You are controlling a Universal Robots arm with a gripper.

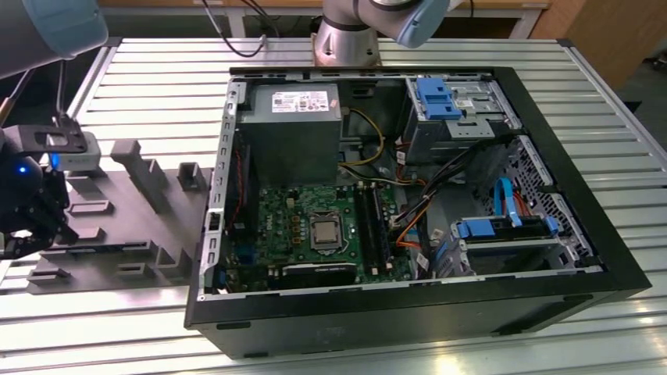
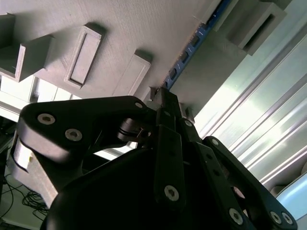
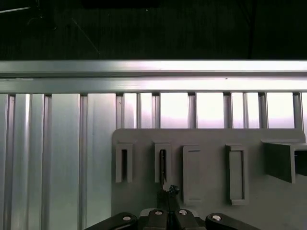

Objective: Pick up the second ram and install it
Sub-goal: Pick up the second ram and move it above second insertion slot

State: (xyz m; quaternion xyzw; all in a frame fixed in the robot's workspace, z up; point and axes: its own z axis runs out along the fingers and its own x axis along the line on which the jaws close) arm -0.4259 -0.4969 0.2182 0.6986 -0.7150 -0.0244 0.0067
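The second ram (image 2: 192, 45) is a slim bluish strip with small chips, standing on edge in a slot of the grey holder plate (image 2: 144, 28). In the first wrist view it shows edge-on as a dark sliver (image 3: 163, 165) in one slot of the holder plate (image 3: 206, 143). My gripper (image 2: 164, 96) has its fingers pressed together at the near end of the strip, low over the plate. In the exterior view the gripper (image 1: 30, 230) sits at the far left, over the holder plate (image 1: 136, 226).
An open computer case (image 1: 417, 312) lies at the centre of the slatted metal table (image 1: 156, 86), to the right of the holder plate in the exterior view. Inside are the green motherboard (image 1: 302, 211) with long black memory slots (image 1: 372, 223), a grey power supply (image 1: 290, 125) and blue drive brackets (image 1: 438, 98).
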